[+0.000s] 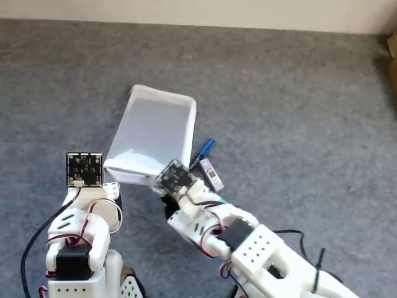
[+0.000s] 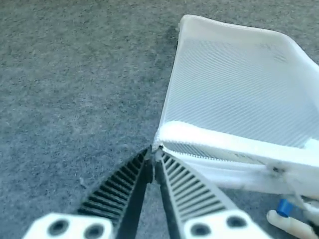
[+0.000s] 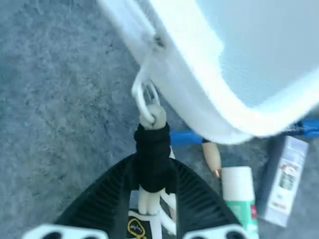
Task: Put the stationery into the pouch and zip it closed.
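The white mesh pouch (image 1: 155, 133) lies on grey carpet with its zip edge toward the arms. My left gripper (image 2: 152, 155) is shut on the pouch's (image 2: 239, 99) near corner at the end of the zip. My right gripper (image 3: 152, 167) is shut on the black zip pull (image 3: 153, 149), which hangs from a white ring (image 3: 144, 97) at the pouch's (image 3: 249, 50) other corner. The stationery lies outside, beside that corner: a blue pen (image 1: 206, 149), a small box (image 1: 212, 176), a glue stick (image 3: 239, 199) and a pencil tip (image 3: 212, 157). The pouch partly covers the pen (image 3: 187, 137).
Grey carpet (image 1: 298, 93) stretches open on all sides of the pouch. A pale wall edge (image 1: 198, 12) runs along the back. A brown object (image 1: 392, 56) pokes in at the far right edge.
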Tool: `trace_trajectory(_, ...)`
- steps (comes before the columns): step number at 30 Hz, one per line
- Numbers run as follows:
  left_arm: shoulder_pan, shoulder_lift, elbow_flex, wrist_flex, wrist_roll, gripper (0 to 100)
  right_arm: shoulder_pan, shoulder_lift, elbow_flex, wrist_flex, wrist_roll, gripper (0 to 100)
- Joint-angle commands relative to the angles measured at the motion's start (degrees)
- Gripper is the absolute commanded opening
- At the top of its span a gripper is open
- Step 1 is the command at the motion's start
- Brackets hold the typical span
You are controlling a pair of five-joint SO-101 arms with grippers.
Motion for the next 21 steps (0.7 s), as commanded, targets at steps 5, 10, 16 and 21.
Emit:
trace_trajectory(5,-0.92,-0.92,-0.75,-0.97,0.62,1,6.81,-17.27,-3.82,11.47,-0.26,0.4)
trace_trajectory(10,-0.92,-0.92,-0.75,-1.05,0.62,1,10.51,-19.56,-3.82,14.46,-0.18,0.4)
trace_trajectory(16,-0.92,-0.92,-0.66,-1.05,0.62,1,18.07,-19.82,-3.91,14.46,-0.18,0.4)
trace_trajectory(21,-0.92,-0.92,-0.66,-1.14,0.62,1,21.85,-19.91,-4.35,14.46,-0.18,0.4)
